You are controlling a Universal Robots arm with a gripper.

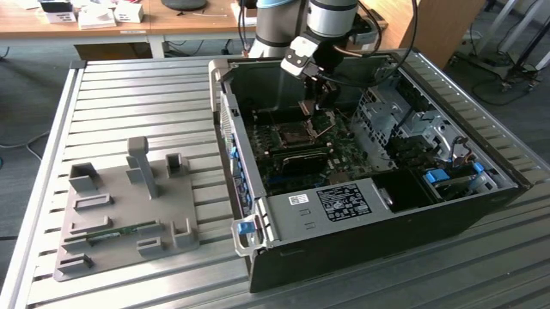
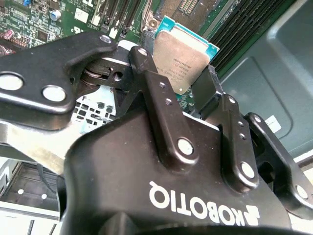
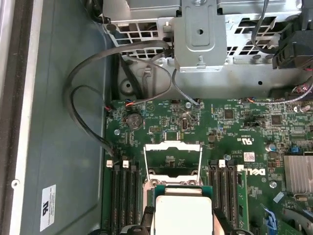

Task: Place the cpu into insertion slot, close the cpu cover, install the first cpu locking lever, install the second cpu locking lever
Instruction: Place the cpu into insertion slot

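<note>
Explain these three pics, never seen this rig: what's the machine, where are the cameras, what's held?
One robot arm reaches into an open computer case lying on a slatted metal table; a grey parts tray sits at the exterior view's left. That view comes from a camera off the arm; the two wrist views come from cameras riding on it. In the second wrist view the black gripper is shut on a square chip. The first wrist view shows the green circuit board and its metal-framed socket, the chip not yet seated.

Silver-grey cpu [image 2: 183, 54] with seemingly teal rim; green circuit board [image 3: 244, 122].
</note>
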